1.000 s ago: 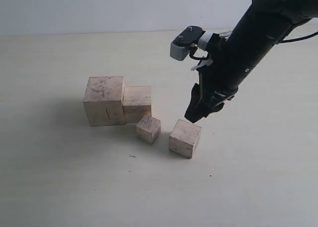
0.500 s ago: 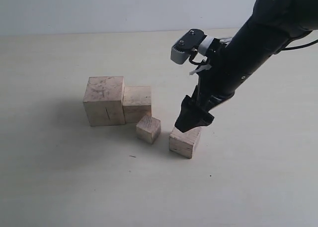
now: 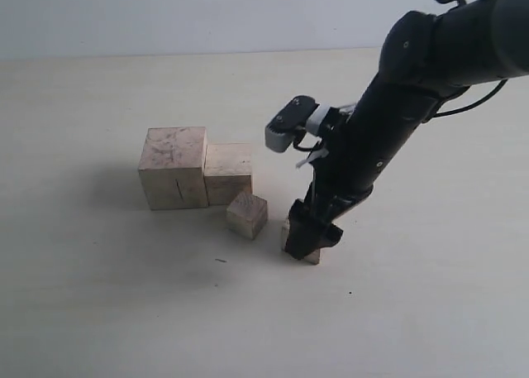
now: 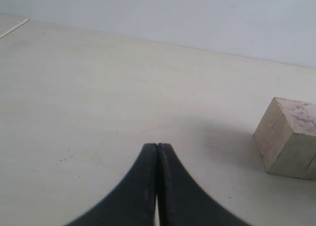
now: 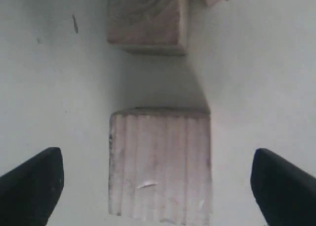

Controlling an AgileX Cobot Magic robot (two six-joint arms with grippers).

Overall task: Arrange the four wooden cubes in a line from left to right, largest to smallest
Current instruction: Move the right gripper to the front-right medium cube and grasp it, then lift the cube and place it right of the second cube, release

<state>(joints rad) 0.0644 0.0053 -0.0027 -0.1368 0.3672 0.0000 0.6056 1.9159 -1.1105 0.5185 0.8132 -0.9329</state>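
Note:
The four wooden cubes sit mid-table. The largest cube (image 3: pixel 173 167) touches the second-largest (image 3: pixel 228 171) on its right. In front of them lies the smallest cube (image 3: pixel 247 215), rotated a little. The third cube (image 3: pixel 285 234) is mostly hidden behind my right gripper (image 3: pixel 304 244). In the right wrist view that cube (image 5: pixel 160 164) lies between the wide-apart fingers (image 5: pixel 34 181) of the open right gripper (image 5: pixel 158 186), with gaps on both sides; the smallest cube (image 5: pixel 147 18) lies beyond it. My left gripper (image 4: pixel 157 146) is shut and empty, well above the table, with the largest cube (image 4: pixel 291 137) off to one side.
The pale table (image 3: pixel 99 295) runs back to a light wall (image 3: pixel 165 14). The right arm (image 3: pixel 413 88) slants down from the upper right. The left arm is outside the exterior view.
My right gripper has come down and to the left, from above and right of the third cube to straddling it. The cubes have not moved.

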